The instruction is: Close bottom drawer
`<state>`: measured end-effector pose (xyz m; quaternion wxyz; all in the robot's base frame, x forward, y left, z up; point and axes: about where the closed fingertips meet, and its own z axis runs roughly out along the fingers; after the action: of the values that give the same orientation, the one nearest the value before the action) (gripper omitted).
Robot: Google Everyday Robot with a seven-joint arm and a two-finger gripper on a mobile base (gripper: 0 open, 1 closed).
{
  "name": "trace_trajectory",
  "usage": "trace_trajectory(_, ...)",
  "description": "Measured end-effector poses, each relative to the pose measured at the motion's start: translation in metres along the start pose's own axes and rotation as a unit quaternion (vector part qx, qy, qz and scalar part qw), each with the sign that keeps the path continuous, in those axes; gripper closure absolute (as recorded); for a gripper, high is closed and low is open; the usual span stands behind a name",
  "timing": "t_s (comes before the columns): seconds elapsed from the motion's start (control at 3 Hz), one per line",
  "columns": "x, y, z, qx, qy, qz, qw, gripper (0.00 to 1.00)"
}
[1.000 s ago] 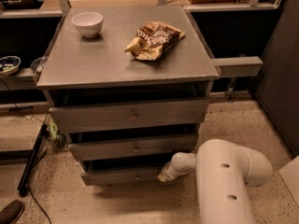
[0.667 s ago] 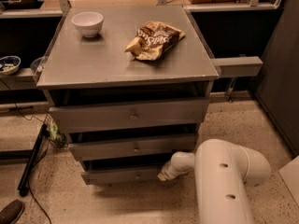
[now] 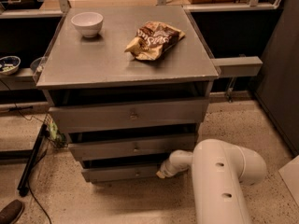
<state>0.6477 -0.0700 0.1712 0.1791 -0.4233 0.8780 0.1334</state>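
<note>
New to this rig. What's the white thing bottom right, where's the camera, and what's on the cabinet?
The white thing is the robot's one arm. Its tip is the gripper, which sits low at the right end of the bottom drawer. That drawer seems to stand a little open. A single camera looks down on the cabinet's front from above; what it is mounted on does not show. On the cabinet top there is a white bowl at the back left and a crumpled snack bag to its right. The gripper carries nothing that I can see.
</note>
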Motion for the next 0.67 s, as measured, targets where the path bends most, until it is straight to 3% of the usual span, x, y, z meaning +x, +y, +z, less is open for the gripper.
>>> trace_trajectory(0.67, -0.0086, -0.0033, 0.0015, 0.003, -0.005, -0.008, 0.9999, 1.00)
